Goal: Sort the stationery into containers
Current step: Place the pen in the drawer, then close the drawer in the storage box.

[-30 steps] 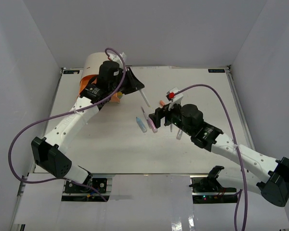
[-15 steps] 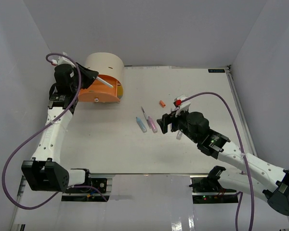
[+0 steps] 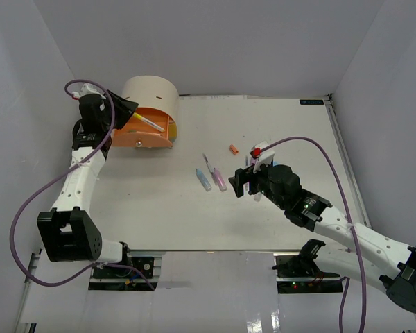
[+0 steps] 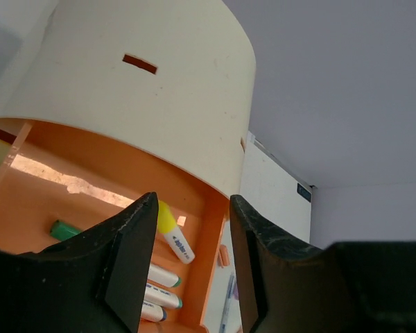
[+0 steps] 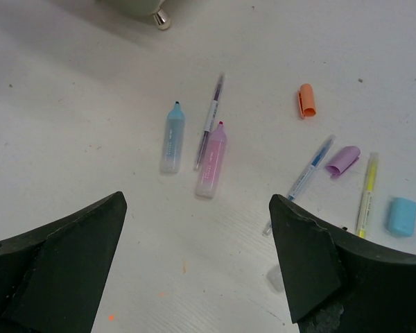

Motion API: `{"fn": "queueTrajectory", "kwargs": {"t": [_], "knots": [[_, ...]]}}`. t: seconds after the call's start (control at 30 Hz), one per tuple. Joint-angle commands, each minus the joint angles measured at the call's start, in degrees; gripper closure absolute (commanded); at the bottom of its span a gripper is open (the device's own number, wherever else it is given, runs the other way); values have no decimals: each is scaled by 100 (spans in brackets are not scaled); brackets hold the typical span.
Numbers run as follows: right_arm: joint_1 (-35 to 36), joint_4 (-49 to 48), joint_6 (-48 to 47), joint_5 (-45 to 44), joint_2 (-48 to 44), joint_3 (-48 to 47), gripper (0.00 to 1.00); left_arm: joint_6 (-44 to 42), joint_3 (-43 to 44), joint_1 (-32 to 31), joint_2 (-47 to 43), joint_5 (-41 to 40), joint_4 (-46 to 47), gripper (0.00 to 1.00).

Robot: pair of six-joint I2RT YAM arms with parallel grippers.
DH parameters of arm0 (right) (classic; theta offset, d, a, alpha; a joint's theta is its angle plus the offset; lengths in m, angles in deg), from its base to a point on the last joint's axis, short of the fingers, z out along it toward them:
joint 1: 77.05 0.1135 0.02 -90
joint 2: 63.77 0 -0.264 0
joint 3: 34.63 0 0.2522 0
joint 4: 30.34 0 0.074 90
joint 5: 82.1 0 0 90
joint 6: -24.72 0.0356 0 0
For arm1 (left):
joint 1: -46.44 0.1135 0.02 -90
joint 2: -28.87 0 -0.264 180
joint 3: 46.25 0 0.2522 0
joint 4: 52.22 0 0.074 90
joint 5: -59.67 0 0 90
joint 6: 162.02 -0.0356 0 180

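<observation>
The beige cabinet (image 3: 150,94) stands at the back left with its orange drawer (image 3: 142,136) pulled out. My left gripper (image 3: 128,111) hovers over that drawer, open. Just beyond its fingers a yellow-capped white marker (image 4: 173,233) lies in the drawer beside several other markers (image 4: 156,286). My right gripper (image 5: 197,200) hangs open above the table, nothing between its fingers. Below it lie a blue highlighter (image 5: 172,137), a pink highlighter (image 5: 211,159) and a thin purple pen (image 5: 211,121).
To the right of those lie an orange cap (image 5: 306,100), a blue pen (image 5: 306,177), a purple cap (image 5: 342,159), a yellow pen (image 5: 366,194) and a small blue cap (image 5: 402,215). A drawer knob (image 5: 161,19) shows at the right wrist view's top edge.
The left arm swung from the table's middle to the orange drawer with the marker, then opened its jaws and let it go. The right gripper drifted a little towards me.
</observation>
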Motion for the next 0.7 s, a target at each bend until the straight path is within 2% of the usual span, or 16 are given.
{"fn": "queueTrajectory", "kwargs": {"t": [0.0,0.3,0.47,0.67], "knots": [[3,-45,65,-102,-55,100,10,-42,10,101,-19,14,112,43],[3,-45,65,-93,-64,144,10,-603,264,329,-220,-381,-397,16],[3,-45,12,-128,-91,153,10,-1526,476,320,-624,-434,-1258,13],[3,-45,-23,-137,-47,197,10,-2115,-191,321,-1661,-276,-2102,13]]}}
